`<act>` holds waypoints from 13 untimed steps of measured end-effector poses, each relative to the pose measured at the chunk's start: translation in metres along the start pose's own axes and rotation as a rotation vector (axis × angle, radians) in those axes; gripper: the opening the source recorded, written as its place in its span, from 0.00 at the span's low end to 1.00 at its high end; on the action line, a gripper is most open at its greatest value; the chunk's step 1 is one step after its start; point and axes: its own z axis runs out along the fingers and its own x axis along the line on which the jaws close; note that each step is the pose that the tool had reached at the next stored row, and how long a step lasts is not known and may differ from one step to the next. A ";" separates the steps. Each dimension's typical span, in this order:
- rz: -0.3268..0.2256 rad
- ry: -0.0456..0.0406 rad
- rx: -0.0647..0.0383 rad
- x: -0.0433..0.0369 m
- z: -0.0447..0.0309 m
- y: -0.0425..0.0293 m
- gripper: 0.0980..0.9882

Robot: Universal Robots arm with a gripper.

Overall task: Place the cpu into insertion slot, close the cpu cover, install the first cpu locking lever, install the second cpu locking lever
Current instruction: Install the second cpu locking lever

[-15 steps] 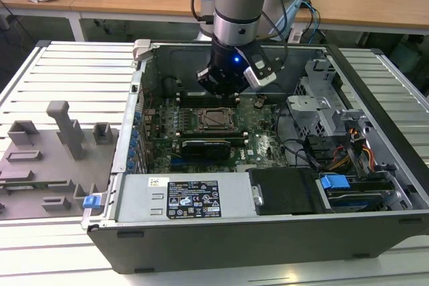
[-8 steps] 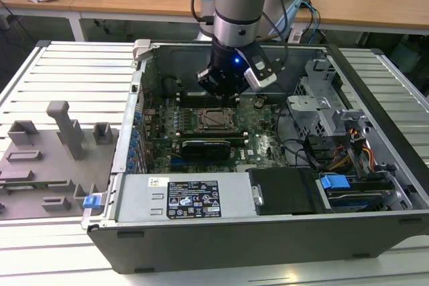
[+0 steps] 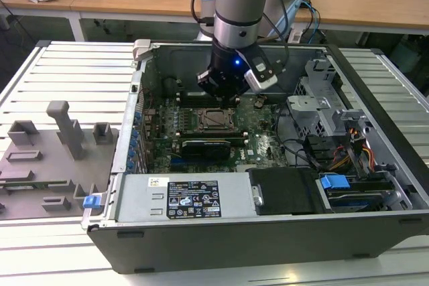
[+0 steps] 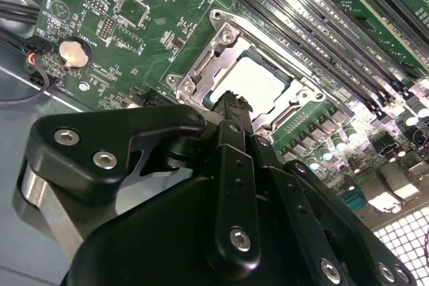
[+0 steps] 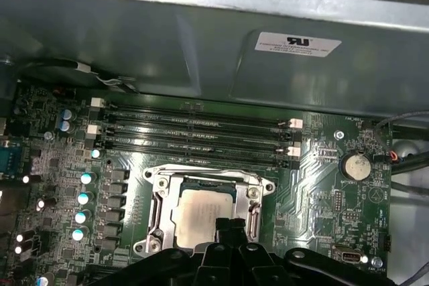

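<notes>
Inside the open computer case (image 3: pixel 134 185), the cpu (image 5: pixel 198 213) sits in the insertion slot (image 5: pixel 155 195) with the cpu cover (image 5: pixel 201 177) down, the gripper (image 5: pixel 229 227) pinched empty above.

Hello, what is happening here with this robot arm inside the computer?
A single robot arm reaches into an open computer case, with its gripper just above the motherboard's insertion slot. The cpu already lies in the slot, and the cpu cover, a silver metal frame, lies around it. The gripper's fingers look closed together, holding nothing, their tips at the edge of the cpu.
</notes>
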 end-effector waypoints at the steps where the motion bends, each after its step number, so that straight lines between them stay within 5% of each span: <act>1: 0.000 0.0000 0.000 0.0001 -0.0001 -0.0005 0.01; 13: 0.000 0.0001 0.000 0.0007 -0.0008 -0.0073 0.01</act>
